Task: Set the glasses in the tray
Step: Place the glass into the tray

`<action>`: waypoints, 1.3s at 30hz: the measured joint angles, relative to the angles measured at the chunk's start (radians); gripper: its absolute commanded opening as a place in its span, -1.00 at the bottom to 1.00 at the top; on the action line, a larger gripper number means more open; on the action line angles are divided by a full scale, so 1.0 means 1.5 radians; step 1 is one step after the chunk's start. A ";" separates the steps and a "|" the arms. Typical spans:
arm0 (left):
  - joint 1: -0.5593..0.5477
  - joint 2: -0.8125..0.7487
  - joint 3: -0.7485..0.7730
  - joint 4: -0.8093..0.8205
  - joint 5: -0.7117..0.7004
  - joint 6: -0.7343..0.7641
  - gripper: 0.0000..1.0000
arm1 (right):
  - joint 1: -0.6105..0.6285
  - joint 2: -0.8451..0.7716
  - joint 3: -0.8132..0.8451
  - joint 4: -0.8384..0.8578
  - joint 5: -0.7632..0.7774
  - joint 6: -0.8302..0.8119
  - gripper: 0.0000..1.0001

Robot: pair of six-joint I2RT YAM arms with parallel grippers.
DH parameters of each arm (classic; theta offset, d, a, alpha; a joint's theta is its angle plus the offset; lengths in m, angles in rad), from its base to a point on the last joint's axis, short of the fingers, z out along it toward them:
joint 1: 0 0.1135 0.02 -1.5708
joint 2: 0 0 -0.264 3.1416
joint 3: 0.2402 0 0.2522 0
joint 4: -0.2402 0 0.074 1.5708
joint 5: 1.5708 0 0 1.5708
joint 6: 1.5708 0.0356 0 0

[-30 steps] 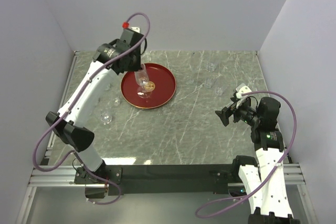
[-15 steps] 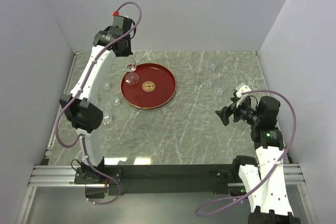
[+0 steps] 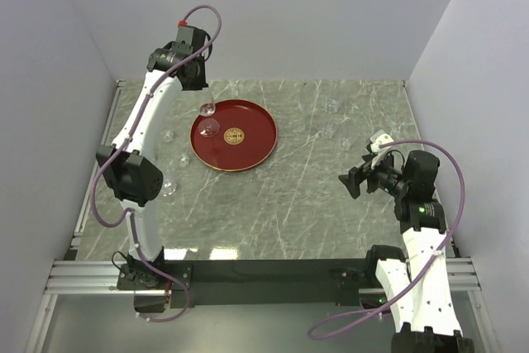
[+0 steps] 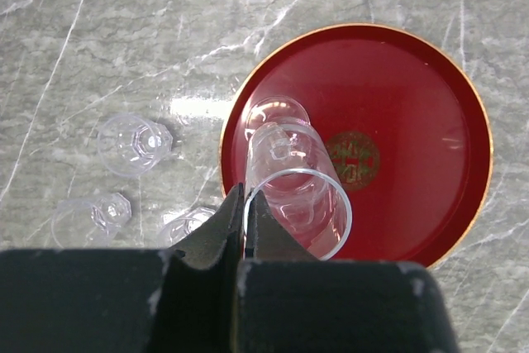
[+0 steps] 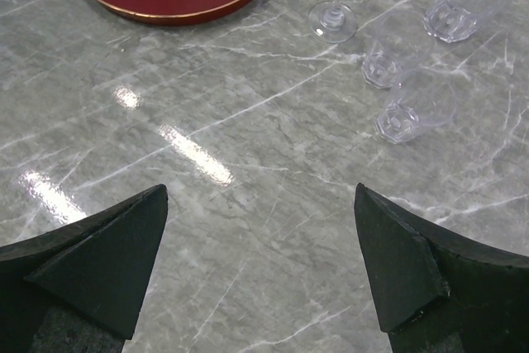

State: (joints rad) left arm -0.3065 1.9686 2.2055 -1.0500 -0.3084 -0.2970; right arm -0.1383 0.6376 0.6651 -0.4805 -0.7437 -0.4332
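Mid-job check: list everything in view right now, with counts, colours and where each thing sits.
tray: one, dark red with a gold emblem, left-centre of the table.
held glass: one, clear, tall, gripped at its rim over the tray's left part.
tumblers left of the tray: three, clear, on the table.
glasses right of the tray: four, clear, one stemmed and three tumblers, on the table.
table: one, grey-green marble.
left gripper: one, black fingers shut on the held glass.
right gripper: one, black fingers open, above the table, holding nothing.

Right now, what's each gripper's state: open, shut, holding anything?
Left gripper: shut on the rim of a glass.
Right gripper: open, holding nothing.
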 measured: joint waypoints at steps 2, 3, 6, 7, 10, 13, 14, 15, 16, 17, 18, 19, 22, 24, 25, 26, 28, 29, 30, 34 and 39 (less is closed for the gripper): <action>0.005 0.005 0.000 0.000 0.001 0.000 -0.98 | 0.000 0.000 0.000 -0.001 0.000 0.000 1.00; 0.007 0.007 0.000 0.007 0.001 0.001 -0.95 | 0.000 0.001 0.000 -0.002 0.000 0.000 1.00; 0.012 0.008 0.000 0.009 0.005 0.001 -0.84 | 0.000 0.001 0.000 -0.004 0.000 0.000 1.00; 0.013 0.008 0.000 0.009 0.006 0.001 -0.78 | 0.000 0.001 0.000 -0.005 0.000 0.000 1.00; 0.014 0.009 0.001 0.011 0.010 0.005 -0.49 | 0.000 0.001 0.000 -0.005 0.000 0.000 1.00; 0.015 0.009 0.003 0.016 0.015 0.006 -0.25 | 0.000 0.001 0.000 -0.005 0.001 0.000 1.00; 0.016 0.009 0.004 0.017 0.016 0.007 -0.17 | 0.000 0.001 0.000 -0.005 0.001 0.000 1.00; 0.017 0.009 0.004 0.019 0.016 0.006 -0.09 | 0.000 0.001 0.000 -0.005 0.001 0.000 1.00; 0.018 0.009 0.004 0.021 0.016 0.007 -0.05 | 0.000 0.001 0.000 -0.005 0.001 0.000 1.00; 0.019 0.009 0.005 0.022 0.017 0.006 -0.02 | 0.000 0.001 0.000 -0.005 0.001 0.000 1.00; 0.020 0.010 0.008 0.023 0.018 0.005 0.05 | 0.000 0.001 0.000 -0.005 0.001 0.000 1.00; 0.020 0.010 0.010 0.023 0.018 0.006 0.09 | 0.000 0.001 0.000 -0.005 0.001 0.000 1.00; 0.023 0.011 0.018 0.024 0.018 0.005 0.22 | 0.000 0.001 0.000 -0.005 0.001 0.000 1.00; 0.024 0.011 0.023 0.023 0.018 0.004 0.32 | 0.000 0.001 0.000 -0.005 0.001 0.000 1.00; 0.024 0.011 0.025 0.024 0.019 0.004 0.34 | -0.001 0.001 0.000 -0.005 0.001 0.000 1.00; 0.024 0.011 0.027 0.024 0.020 0.004 0.38 | -0.001 0.001 0.000 -0.005 0.001 -0.001 1.00; 0.024 0.011 0.031 0.024 0.022 0.003 0.40 | -0.002 0.001 0.000 -0.005 0.001 -0.002 1.00; 0.024 0.011 0.032 0.024 0.023 0.003 0.42 | -0.002 0.002 0.000 -0.005 0.001 -0.002 1.00; 0.024 0.011 0.032 0.024 0.024 0.003 0.44 | -0.003 0.002 0.000 -0.005 0.001 -0.002 1.00; 0.024 0.009 0.032 0.024 0.028 0.003 0.46 | -0.004 0.003 0.000 -0.005 0.002 -0.002 1.00; 0.024 -0.005 0.029 0.023 0.033 0.003 0.48 | -0.004 0.004 0.000 -0.005 0.002 -0.002 1.00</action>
State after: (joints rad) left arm -0.2707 1.9614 2.2490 -1.0149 -0.2592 -0.2932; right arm -0.1448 0.6434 0.6651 -0.4877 -0.7414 -0.4358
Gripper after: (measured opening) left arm 0.728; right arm 0.997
